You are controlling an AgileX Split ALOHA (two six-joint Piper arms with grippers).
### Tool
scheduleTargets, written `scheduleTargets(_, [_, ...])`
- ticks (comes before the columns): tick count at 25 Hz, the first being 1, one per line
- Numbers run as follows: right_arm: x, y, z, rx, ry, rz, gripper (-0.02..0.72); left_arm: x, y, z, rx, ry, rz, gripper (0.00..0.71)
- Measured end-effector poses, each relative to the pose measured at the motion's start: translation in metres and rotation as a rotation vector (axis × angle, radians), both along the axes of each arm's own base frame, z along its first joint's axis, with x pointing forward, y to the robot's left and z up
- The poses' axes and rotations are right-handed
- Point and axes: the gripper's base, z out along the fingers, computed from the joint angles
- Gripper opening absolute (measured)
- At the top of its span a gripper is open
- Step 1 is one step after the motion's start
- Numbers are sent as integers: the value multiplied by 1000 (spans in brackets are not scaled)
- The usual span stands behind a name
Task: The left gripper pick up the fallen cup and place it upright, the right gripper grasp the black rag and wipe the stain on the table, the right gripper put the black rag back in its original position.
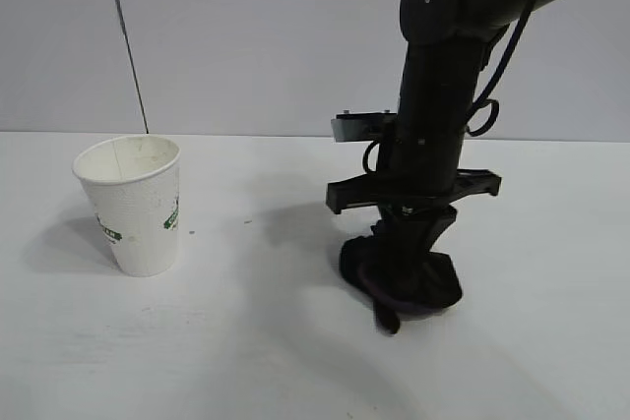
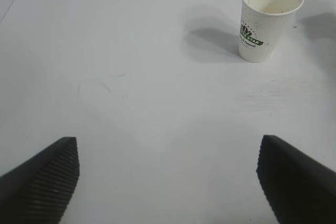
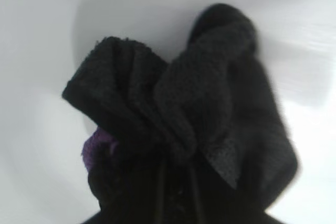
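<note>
Your right gripper (image 1: 399, 277) points straight down, clamped on the black rag (image 1: 404, 282), which bunches around and under its fingers and presses on the table (image 1: 276, 341) in the exterior view. No stain shows beside it; I'd judge it lies under the cloth or is already wiped. The cup (image 1: 133, 206) stands upright, well apart on the left arm's side.

From the left wrist, your left gripper (image 2: 168, 182) hangs wide apart and empty, the cup ahead of it.

From the right wrist, the rag hides the fingertips.
</note>
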Motion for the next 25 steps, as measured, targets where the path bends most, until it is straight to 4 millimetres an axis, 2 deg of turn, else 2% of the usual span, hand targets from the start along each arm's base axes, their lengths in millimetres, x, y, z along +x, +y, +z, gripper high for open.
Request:
scheduleTargets(4, [2, -6, 10, -40, -44, -12, 28, 0, 0, 0, 0, 0, 0, 659])
scheduleTargets(6, [3, -5, 10, -26, -51, -21, 71, 0, 0, 0, 0, 0, 0, 659])
scheduleTargets(8, [3, -4, 10, -17, -58, -25, 188, 0, 0, 0, 0, 0, 0, 659])
scheduleTargets(11, [5, -3, 10, -4, -76, -44, 473, 0, 0, 0, 0, 0, 0, 659])
scheduleTargets(12, [5, -3, 10, -2, -80, -48, 524, 0, 0, 0, 0, 0, 0, 659])
scheduleTargets(14, [6, -2, 11, 6, -95, -61, 566, 0, 0, 0, 0, 0, 0, 659])
scheduleTargets(17, [9, -6, 19, 26, -130, -105, 567, 0, 0, 0, 0, 0, 0, 659])
scheduleTargets(19, [13, -18, 32, 44, -166, -152, 567, 0, 0, 0, 0, 0, 0, 659])
scheduleTargets(21, [18, -39, 53, 56, -218, -205, 567, 0, 0, 0, 0, 0, 0, 659])
scheduleTargets(25, [24, -110, 92, 27, -317, -345, 567, 0, 0, 0, 0, 0, 0, 659])
